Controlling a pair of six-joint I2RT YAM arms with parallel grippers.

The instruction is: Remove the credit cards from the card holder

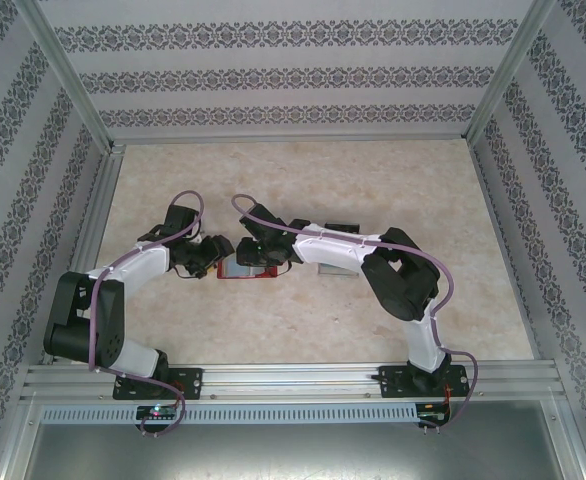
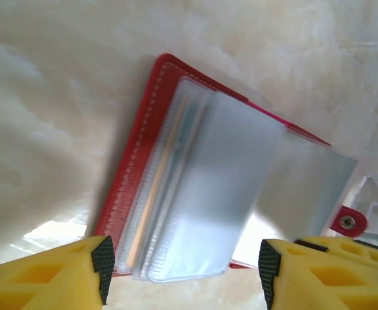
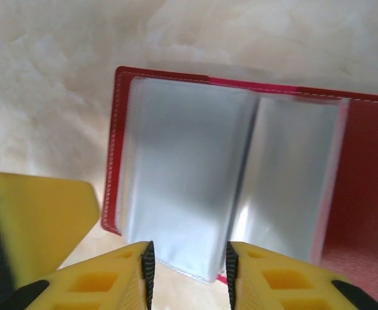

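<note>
Doing now: we think we are getting ready to pull a card out. The card holder (image 1: pixel 245 270) lies open and flat on the tabletop (image 1: pixel 373 180), between the two arms.
Left end effector (image 2: pixel 184 263): its fingers stand wide apart, one on each side of the near edge of the clear pockets (image 2: pixel 208 187). It holds nothing.
Right end effector (image 3: pixel 190 271): it is partly open and holds nothing. The bottom edge of one clear pocket sits in the gap.
Next move: we guess one side must press the red cover down. The other must pinch a thin card edge and slide it out straight.
Hard to see: the credit cards (image 2: pixel 157 194) look like thin colored lines inside the foggy pockets. We cannot tell how many are in there.
Cut off: the arms cover much of the card holder from above, and its red side runs off the right wrist view.
</note>
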